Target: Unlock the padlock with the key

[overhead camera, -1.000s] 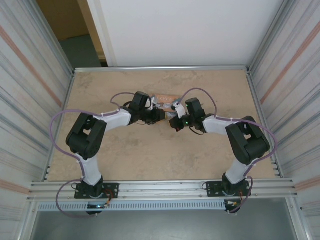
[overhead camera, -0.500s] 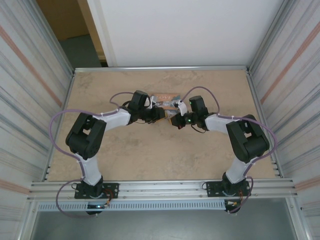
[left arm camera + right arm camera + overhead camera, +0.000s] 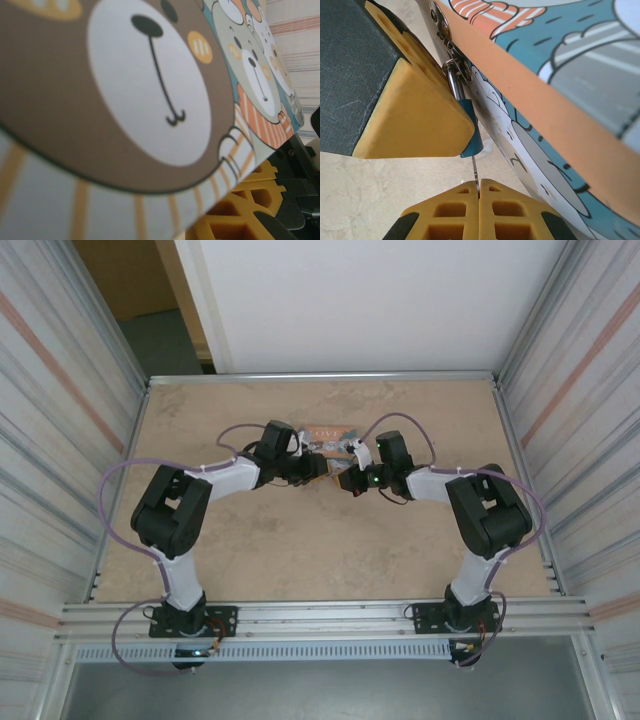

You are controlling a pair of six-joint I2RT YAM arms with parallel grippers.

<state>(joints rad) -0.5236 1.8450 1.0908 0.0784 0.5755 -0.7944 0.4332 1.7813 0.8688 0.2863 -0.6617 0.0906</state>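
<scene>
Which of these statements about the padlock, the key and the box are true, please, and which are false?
1. The right gripper is shut on the key. True.
2. The padlock has a red body. False: it is blue.
3. The key's blade runs up to the padlock's underside. True.
4. The padlock lies loose, away from the box. False: its shackle hangs from the box's clasp.

Key [image 3: 475, 173] just beneath padlock [image 3: 472, 134]
</scene>
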